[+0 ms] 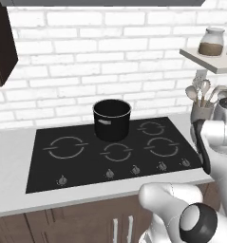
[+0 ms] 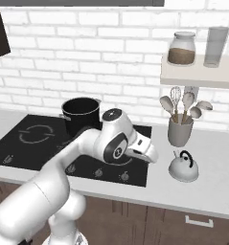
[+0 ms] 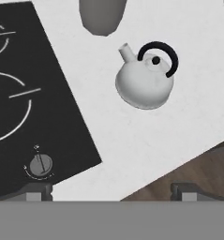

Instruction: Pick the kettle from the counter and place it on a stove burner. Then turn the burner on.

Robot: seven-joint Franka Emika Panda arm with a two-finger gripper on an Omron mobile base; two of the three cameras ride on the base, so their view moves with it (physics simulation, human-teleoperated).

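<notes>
The kettle, squat and white-silver with a dark arched handle, stands upright on the counter, right of the black cooktop and in front of the utensil cup. My gripper hovers above the cooktop's right front corner, left of the kettle and apart from it. It is open, its fingertips spread wide with nothing between them. The largest stove burner is the ring at the cooktop's left. My arm hides the kettle in the left base view.
A tall black pot sits on the rear middle burner. The grey utensil cup stands behind the kettle. Several knobs line the cooktop's front. A shelf with a jar hangs above.
</notes>
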